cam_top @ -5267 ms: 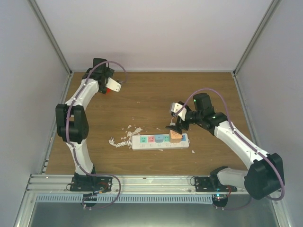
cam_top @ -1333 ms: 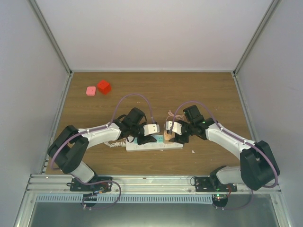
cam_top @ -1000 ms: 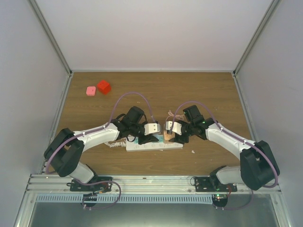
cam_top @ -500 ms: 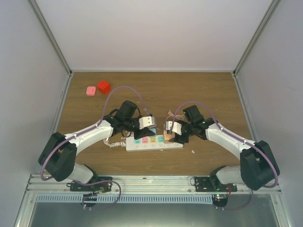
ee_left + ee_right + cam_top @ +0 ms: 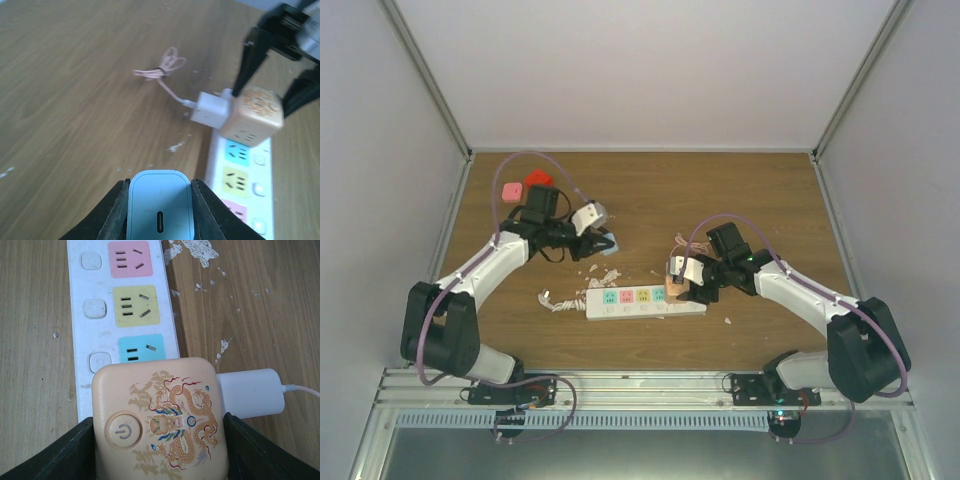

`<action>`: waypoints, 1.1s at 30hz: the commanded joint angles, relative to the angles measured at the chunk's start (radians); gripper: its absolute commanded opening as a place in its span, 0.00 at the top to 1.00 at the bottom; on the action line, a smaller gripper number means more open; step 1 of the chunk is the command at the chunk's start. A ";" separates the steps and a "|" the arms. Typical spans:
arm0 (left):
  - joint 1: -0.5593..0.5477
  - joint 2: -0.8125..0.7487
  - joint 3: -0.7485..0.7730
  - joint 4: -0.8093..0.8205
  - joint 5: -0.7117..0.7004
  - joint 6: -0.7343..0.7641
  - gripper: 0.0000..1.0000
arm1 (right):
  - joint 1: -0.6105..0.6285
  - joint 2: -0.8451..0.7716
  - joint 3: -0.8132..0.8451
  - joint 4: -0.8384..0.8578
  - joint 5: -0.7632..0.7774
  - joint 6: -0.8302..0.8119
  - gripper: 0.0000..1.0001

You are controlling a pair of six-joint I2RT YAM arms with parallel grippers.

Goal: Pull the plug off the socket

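Observation:
The socket [image 5: 642, 300] [image 5: 95, 300] is a long white strip with pastel outlet panels, flat on the wooden table. A light-blue plug [image 5: 606, 243] [image 5: 160, 212] hangs above the table behind the strip's left end, clear of it, with my left gripper [image 5: 600, 240] [image 5: 160, 181] shut on its sides. At the strip's right end sits a beige cube adapter [image 5: 675, 293] [image 5: 165, 405] with a dragon print and a power button. My right gripper [image 5: 682, 286] [image 5: 157, 419] is shut on its two sides. A white charger [image 5: 252, 392] [image 5: 210, 109] sticks out of the cube's side.
A thin pink cable [image 5: 161, 72] runs from the white charger and lies coiled on the wood. The strip's twisted white cord [image 5: 560, 300] trails left. A red cube [image 5: 538, 180] and a pink cube [image 5: 512, 191] lie at the back left. White flecks dot the table.
My left gripper has lifted off the strip with the blue plug and swung back and to the left. The right gripper has stayed on the beige cube.

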 commanded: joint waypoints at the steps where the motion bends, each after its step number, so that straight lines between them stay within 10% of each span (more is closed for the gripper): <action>1: 0.114 0.063 0.069 -0.018 0.096 -0.012 0.84 | 0.025 0.040 -0.042 -0.079 0.033 0.014 0.53; 33: 0.755 0.700 0.462 -0.047 0.141 -0.030 0.81 | 0.025 0.061 -0.039 -0.079 0.029 0.014 0.53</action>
